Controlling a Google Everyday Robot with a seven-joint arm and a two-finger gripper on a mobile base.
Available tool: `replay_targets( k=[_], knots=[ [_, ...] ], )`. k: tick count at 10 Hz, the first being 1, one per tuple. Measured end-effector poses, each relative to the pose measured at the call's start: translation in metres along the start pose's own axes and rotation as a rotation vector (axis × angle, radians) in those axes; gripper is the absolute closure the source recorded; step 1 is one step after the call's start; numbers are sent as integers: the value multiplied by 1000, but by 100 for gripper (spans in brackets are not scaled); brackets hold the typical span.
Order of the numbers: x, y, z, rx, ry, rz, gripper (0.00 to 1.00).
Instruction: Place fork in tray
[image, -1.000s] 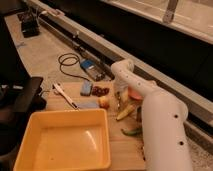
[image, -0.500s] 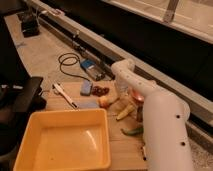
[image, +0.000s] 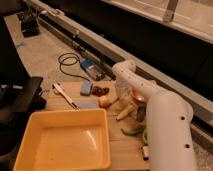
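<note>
A: At the worktop's (image: 123, 148) far side, hand (image: 120, 97) low beside the banana (image: 125, 111); grip state: cannot tell. The fork?
B: Not made out (likely beneath hand). Judged light, stiff, slippery; pinch mid-handle. The tray (image: 67, 112) sits near.

tray (image: 67, 113) front-left on table (image: 122, 150) | tool (image: 65, 95) behind it | hand (image: 121, 93) right, behind banana (image: 125, 112)

The big yellow tray (image: 67, 114) sits flat with nothing in it. My gripper (image: 121, 94) hangs just past its far right corner. I cannot make out the fork.
</note>
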Motion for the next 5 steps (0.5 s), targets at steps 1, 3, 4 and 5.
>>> replay_targets(
  k=[1, 3, 4, 5],
  knots=[
    [-3, -2, -4, 13, 2, -6, 100],
    [-5, -16, -30, 86, 28, -26, 100],
    [-4, -22, -50, 119, 43, -34, 100],
    [-4, -31, -82, 162, 60, -44, 100]
  ],
)
